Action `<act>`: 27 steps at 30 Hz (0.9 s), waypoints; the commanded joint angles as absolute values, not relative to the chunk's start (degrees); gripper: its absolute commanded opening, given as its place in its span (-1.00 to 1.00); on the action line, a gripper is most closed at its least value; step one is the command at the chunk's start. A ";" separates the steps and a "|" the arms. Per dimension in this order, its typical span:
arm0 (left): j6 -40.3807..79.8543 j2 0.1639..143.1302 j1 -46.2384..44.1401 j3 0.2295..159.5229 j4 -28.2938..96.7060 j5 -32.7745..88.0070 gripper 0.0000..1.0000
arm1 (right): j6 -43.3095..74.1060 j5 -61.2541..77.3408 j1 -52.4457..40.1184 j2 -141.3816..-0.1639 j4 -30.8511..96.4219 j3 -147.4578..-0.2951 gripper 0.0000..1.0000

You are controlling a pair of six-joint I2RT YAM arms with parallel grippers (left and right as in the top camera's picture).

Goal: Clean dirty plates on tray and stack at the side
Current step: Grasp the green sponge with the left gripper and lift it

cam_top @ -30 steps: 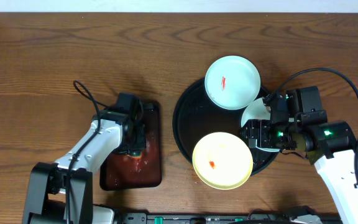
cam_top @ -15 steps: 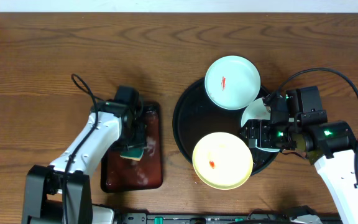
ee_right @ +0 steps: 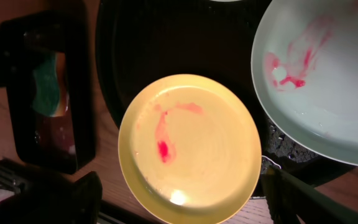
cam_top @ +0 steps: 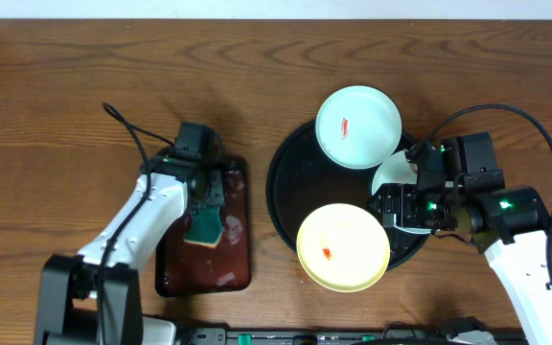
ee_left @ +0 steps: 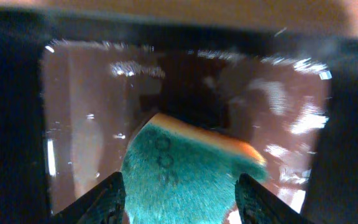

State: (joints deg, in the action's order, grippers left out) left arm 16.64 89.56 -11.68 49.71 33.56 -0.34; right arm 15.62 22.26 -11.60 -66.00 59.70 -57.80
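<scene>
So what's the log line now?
left gripper: closing on sponge over brown tray | right gripper: open by yellow plate | plates: smeared, on black tray

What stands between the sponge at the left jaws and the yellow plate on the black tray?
Nothing tall. Between the sponge at the left gripper and the yellow plate lie only the brown tray right rim, a strip of bare table and the black tray raised rim.
</scene>
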 commanded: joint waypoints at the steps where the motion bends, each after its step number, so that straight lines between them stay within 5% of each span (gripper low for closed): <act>1: 16.10 91.94 -11.66 47.90 32.36 0.01 0.09 | 15.81 22.33 -12.86 -65.91 59.55 -58.87 0.68; 4: 16.05 93.76 -11.66 47.79 31.79 -0.05 -0.17 | 15.81 22.33 -12.86 -65.91 59.59 -58.87 0.69; 7: 14.98 94.45 -11.64 47.79 30.63 -0.14 -0.85 | 15.84 22.35 -12.86 -65.91 59.59 -58.87 0.69; 14: 15.07 91.94 -11.64 51.05 31.48 -0.03 -0.85 | 15.81 22.35 -12.86 -65.91 59.77 -58.87 0.69; 16: 15.07 90.48 -11.64 51.88 32.77 -0.01 -0.28 | 15.81 22.35 -12.86 -65.91 59.77 -58.87 0.69; 19: 15.05 88.58 -11.64 52.49 35.20 0.56 0.15 | 15.81 22.33 -12.86 -65.91 59.77 -58.87 0.70; 21: 15.07 87.22 -11.66 52.49 37.98 0.91 0.26 | 15.81 22.33 -12.86 -65.91 59.77 -58.87 0.70; 27: 15.97 86.50 -11.70 51.51 45.76 1.76 0.17 | 15.79 22.31 -12.84 -65.91 59.77 -58.87 0.72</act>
State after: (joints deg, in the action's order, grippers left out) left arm 15.22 86.65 -11.68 51.35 44.66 0.97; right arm 15.73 22.24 -11.60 -66.00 59.77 -57.80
